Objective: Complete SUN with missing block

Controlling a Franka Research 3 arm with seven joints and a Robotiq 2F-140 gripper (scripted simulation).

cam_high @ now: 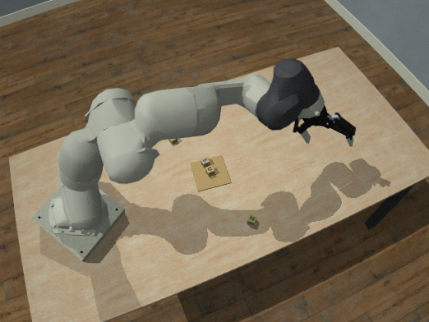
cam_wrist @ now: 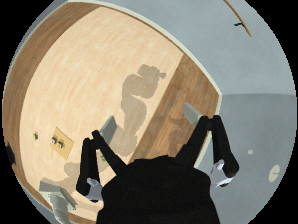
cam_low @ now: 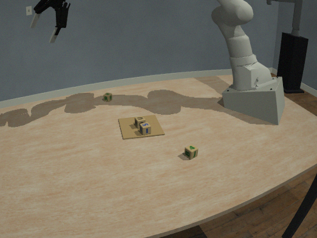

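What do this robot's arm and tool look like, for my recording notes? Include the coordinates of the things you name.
The arm [cam_high: 177,112] [cam_low: 240,45] is rounded and pale grey, with a dark grey section near its end. The tool [cam_high: 325,131] [cam_low: 43,33] [cam_wrist: 149,115] is black, with two jointed fingers and light grey tips. No cable is visible.

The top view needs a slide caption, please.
Open black gripper beyond tan square mat bearing two wooden letter cubes.
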